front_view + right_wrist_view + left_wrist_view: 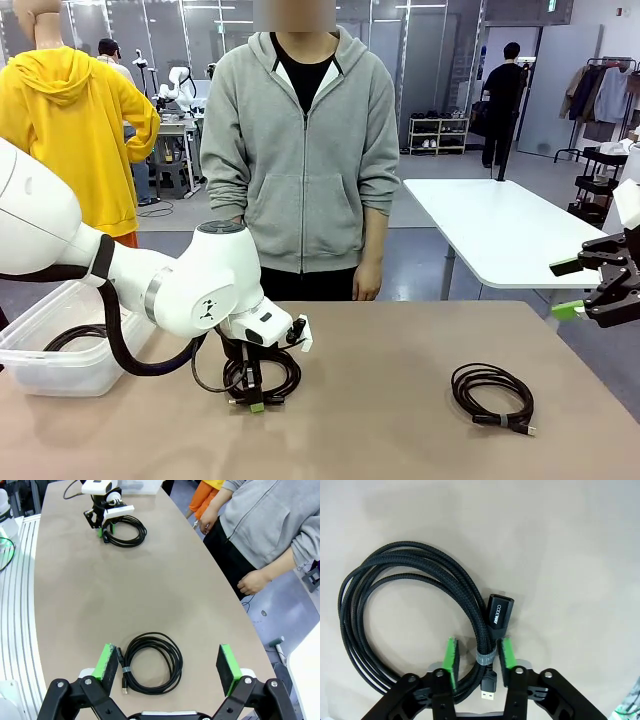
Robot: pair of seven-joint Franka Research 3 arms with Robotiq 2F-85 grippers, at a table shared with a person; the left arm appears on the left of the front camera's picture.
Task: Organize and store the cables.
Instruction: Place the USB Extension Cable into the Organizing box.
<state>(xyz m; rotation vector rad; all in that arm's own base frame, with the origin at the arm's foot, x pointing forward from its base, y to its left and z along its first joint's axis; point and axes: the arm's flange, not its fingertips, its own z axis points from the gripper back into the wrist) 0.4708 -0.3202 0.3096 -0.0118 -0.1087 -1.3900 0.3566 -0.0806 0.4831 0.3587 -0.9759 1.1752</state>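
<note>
- Count on desk [400,435]: two, near cable [270,378] beside bin [45,370], far cable [490,396] well apart from it.
- Left pincer [479,651] closing on near cable.
- Right pincer [167,652] wide open, empty.

A large open robotics lab is shown. This is indicated by a white robot arm [60,240] mounted at the brown worktable [400,420], the grey floor [420,262], glass partitions [420,60] at the far side, a spare white table [500,230], a shelf rack [438,135], a clothes rail [605,90] and a black trolley [598,185]
</note>
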